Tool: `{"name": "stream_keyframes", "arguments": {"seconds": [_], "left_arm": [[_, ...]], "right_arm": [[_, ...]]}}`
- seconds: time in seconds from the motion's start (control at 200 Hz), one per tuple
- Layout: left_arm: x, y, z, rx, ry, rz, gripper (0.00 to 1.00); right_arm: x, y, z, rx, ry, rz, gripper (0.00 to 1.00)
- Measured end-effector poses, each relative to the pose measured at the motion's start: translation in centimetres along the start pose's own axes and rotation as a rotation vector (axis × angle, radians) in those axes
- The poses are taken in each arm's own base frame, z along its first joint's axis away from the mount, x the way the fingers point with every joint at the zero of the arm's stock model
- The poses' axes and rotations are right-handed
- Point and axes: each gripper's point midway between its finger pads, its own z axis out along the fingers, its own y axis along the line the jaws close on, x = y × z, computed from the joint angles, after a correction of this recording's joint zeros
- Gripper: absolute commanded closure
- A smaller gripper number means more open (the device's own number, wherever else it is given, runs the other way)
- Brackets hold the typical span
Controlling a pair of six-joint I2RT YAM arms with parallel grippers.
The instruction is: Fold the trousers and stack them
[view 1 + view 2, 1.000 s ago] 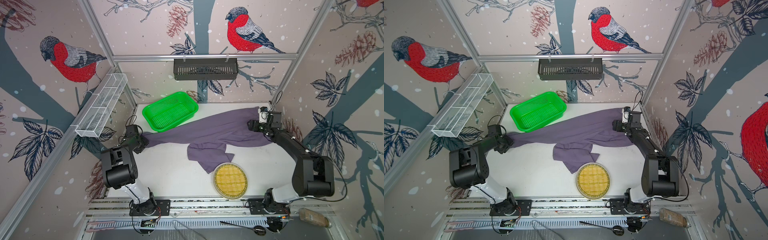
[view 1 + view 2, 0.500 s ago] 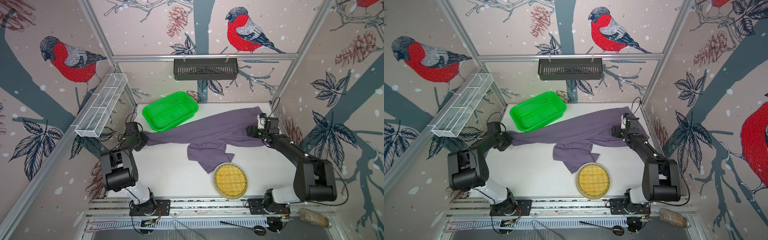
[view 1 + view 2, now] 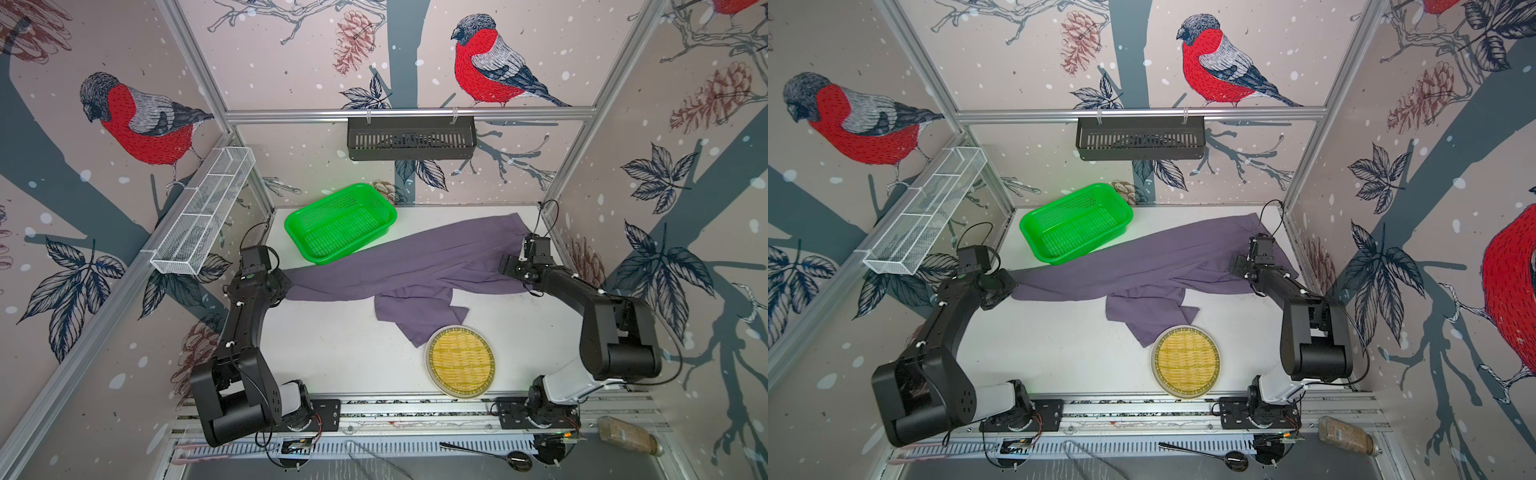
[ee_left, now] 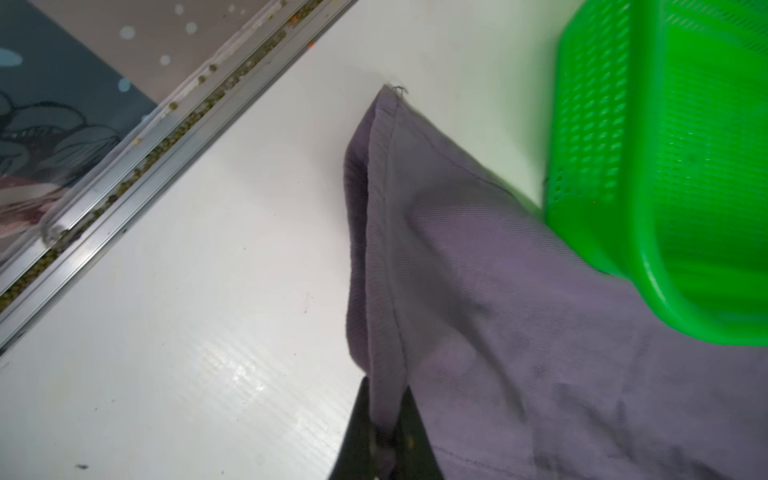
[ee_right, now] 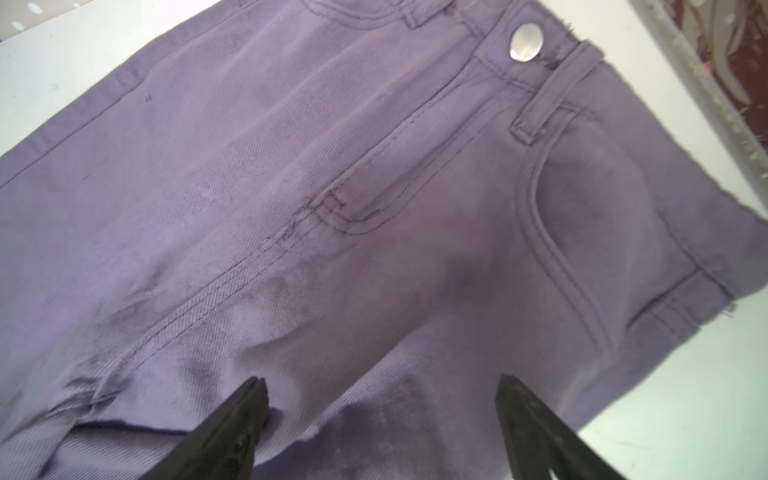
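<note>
The purple-grey trousers (image 3: 415,262) (image 3: 1142,266) lie across the white table, waist at the far right, one leg stretched left, the other bunched toward the front middle. My left gripper (image 3: 286,286) (image 3: 1011,289) is shut on the hem of the stretched leg; in the left wrist view the hem (image 4: 386,291) runs pinched between the two dark fingers (image 4: 357,436). My right gripper (image 3: 505,266) (image 3: 1235,266) hovers open over the waist part; its wrist view shows the fly seam (image 5: 291,232), the silver button (image 5: 526,42) and both fingertips (image 5: 249,403) wide apart.
A green plastic basket (image 3: 338,222) (image 3: 1075,222) sits at the back left, its rim over the trouser leg (image 4: 665,166). A round woven yellow tray (image 3: 460,360) (image 3: 1185,360) lies at the front, touching the bunched leg. A white wire shelf hangs left, a black one behind.
My left gripper has closed on the leg hem and drawn it slightly. The right arm has pulled back from the far right waist corner toward the front, jaws open.
</note>
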Motion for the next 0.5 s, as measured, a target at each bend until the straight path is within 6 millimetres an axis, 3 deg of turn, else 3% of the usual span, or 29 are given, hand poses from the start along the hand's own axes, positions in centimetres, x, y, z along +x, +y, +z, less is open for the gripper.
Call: {"name": "stream_keyframes", "arguments": {"seconds": [0.215,0.375,0.5], "left_arm": [[-0.3,3.5,-0.2,-0.057,-0.027,-0.084,0.99],[1.3,3.0,1.1,-0.013,0.038,-0.076,0.97],[2.4,3.5,1.5,-0.02,0.054,-0.075,0.88]], "right_arm": [[-0.4,-2.0,0.0,0.066,-0.013,0.036,0.11],[-0.4,-1.9,-0.1,0.066,-0.014,0.033,0.11],[-0.2,-2.0,-0.3,0.074,-0.005,0.033,0.11]]}}
